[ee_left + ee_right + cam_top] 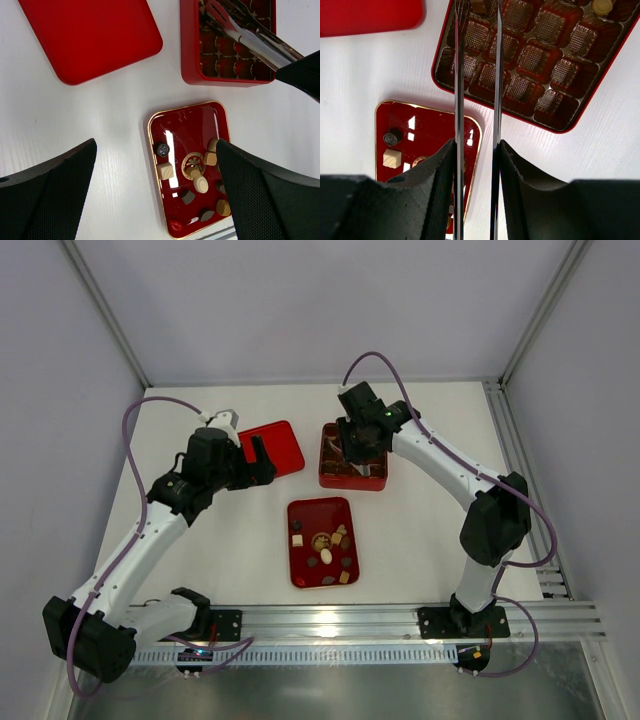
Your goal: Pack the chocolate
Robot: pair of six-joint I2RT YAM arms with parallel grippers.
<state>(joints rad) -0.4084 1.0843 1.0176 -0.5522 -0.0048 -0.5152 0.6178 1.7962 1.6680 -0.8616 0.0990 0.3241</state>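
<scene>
Several small chocolate pieces [330, 545], dark, tan and cream, lie on a flat red gold-rimmed tray [300, 510]; the left wrist view shows them too [201, 184]. My right gripper [476, 145] is shut on metal tongs [459, 75]. Their tips reach over the square red box [555, 127] of brown compartments, with a dark piece [479, 6] between them. A cream round piece [601, 6] sits in one of the box's compartments. My left gripper [156, 145] is open and empty, held above the table left of the box [353, 480].
A flat red lid [272, 448] lies at the back left, under my left gripper [262, 455]. The box stands at the back centre and the tray in front of it. An aluminium rail [400, 620] runs along the near edge.
</scene>
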